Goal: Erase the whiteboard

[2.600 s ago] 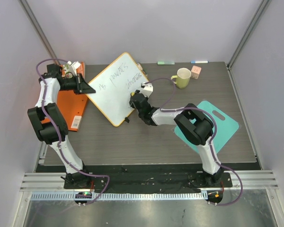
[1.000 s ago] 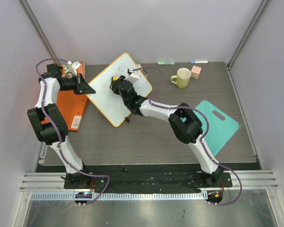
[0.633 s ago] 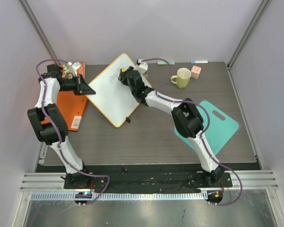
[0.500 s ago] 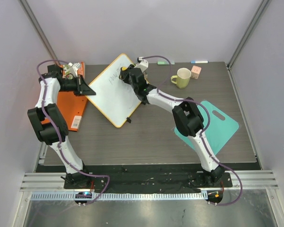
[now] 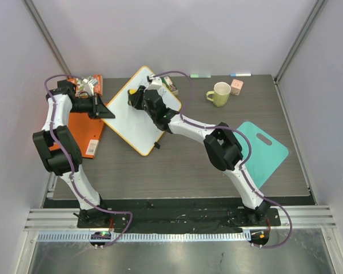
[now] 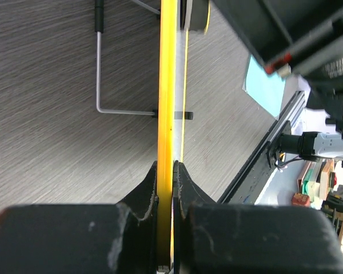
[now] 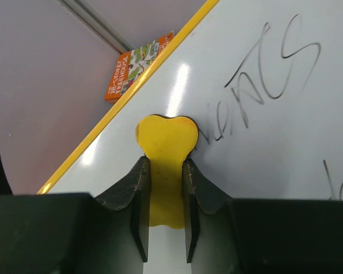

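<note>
The whiteboard [image 5: 131,123] with its orange-yellow frame lies tilted at the back left of the table. My left gripper [image 5: 104,108] is shut on its left edge; the left wrist view shows the frame edge-on [image 6: 166,103] clamped between the jaws of my left gripper [image 6: 166,171]. My right gripper [image 5: 138,95] is shut on a yellow eraser [image 7: 166,140] pressed on the board's upper part [image 7: 257,171]. Dark handwriting [image 7: 263,80] remains just right of the eraser.
An orange folder [image 5: 80,128] lies under the left arm, with a colourful box [image 5: 91,83] behind it. A yellow-green mug [image 5: 220,93], a pink cube [image 5: 236,86] and a teal cutting board [image 5: 257,149] are on the right. Two markers [image 5: 200,75] lie along the back edge.
My right gripper has swept the eraser from the board's right side up and across to its upper left. Some of the writing has gone. The left gripper keeps its hold.
</note>
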`<state>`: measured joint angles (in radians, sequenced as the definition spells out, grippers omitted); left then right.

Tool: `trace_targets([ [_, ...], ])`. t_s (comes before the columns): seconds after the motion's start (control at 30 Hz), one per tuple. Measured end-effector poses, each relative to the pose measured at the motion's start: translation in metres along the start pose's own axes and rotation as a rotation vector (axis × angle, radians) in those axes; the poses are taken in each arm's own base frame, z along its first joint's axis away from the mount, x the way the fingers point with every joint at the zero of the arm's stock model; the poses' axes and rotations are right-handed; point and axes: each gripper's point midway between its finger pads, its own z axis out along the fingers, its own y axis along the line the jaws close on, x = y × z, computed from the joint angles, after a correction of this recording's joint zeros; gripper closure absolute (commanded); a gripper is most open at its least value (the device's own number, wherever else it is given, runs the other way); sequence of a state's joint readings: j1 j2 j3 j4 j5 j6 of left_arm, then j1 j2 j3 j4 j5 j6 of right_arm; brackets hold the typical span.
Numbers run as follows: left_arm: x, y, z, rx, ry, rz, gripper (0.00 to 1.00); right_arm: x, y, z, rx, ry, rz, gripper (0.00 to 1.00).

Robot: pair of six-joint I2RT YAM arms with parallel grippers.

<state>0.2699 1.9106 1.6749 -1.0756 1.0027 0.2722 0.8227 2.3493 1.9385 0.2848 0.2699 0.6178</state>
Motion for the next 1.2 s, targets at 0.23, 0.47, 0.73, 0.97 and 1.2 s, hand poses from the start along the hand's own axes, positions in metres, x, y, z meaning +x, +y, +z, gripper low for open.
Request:
trace_targets([
  [0.23,0.001,-0.001,-0.001,-0.007,-0.001,0.008,1.0,0.008,0.017,-0.007,-0.027,0.014,-0.002,0.99],
  [0.47,0.002,-0.002,-0.002,-0.012,-0.006,0.018,1.0,0.002,0.009,-0.005,-0.003,0.018,0.028,0.99],
  [0.73,0.001,-0.008,-0.002,-0.017,-0.008,0.04,1.0,-0.031,-0.024,0.014,0.025,0.001,0.116,0.99],
  [0.97,0.002,-0.011,-0.002,-0.019,-0.007,0.047,1.0,-0.057,-0.08,0.033,0.121,-0.036,0.135,0.99],
  [1.2,0.009,-0.012,-0.001,-0.022,0.013,0.016,1.0,-0.069,-0.085,0.059,0.058,-0.036,0.132,0.99],
])
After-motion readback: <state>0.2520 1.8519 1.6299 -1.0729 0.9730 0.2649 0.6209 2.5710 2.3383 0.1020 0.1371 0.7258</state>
